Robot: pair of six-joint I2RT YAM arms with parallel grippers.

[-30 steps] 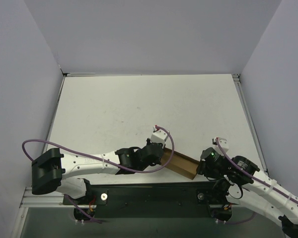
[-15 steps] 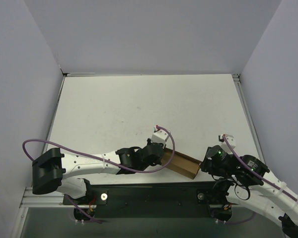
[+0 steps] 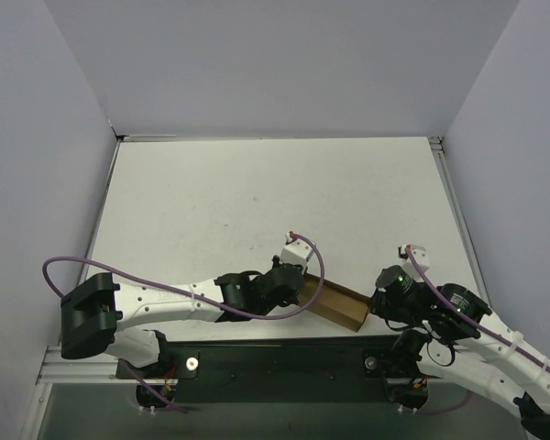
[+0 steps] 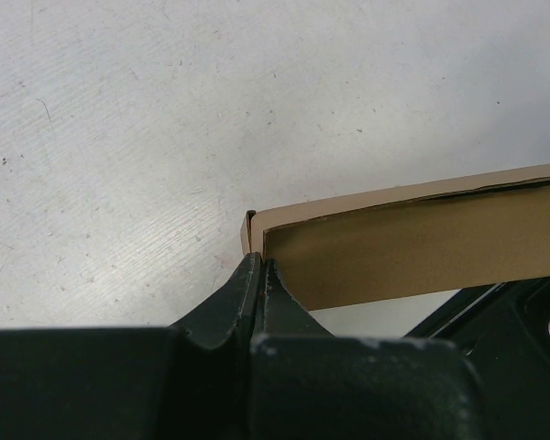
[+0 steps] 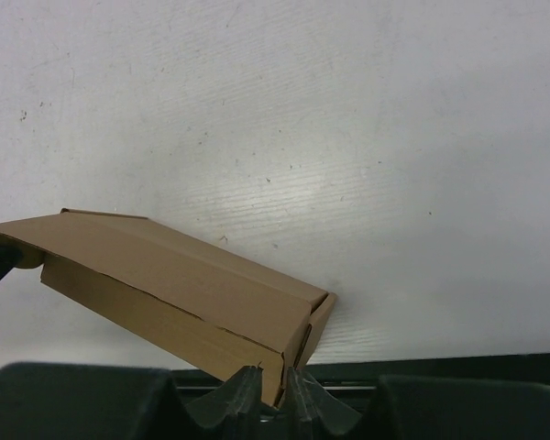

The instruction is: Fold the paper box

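The paper box is a long, flat brown cardboard piece, folded up, held just above the white table near its front edge. My left gripper is shut on its left end. In the left wrist view the jaws pinch the box's end flap and the box runs off to the right. My right gripper is at the box's right end. In the right wrist view its fingertips close on the near corner of the box, where an end flap stands slightly open.
The table's front edge with a black rail runs right under the box and both wrists. Grey walls enclose the table on the left, back and right. The left arm's purple cable loops over its wrist.
My right wrist has risen slightly and turned a little at the box's right end. The box and the left arm have barely moved.
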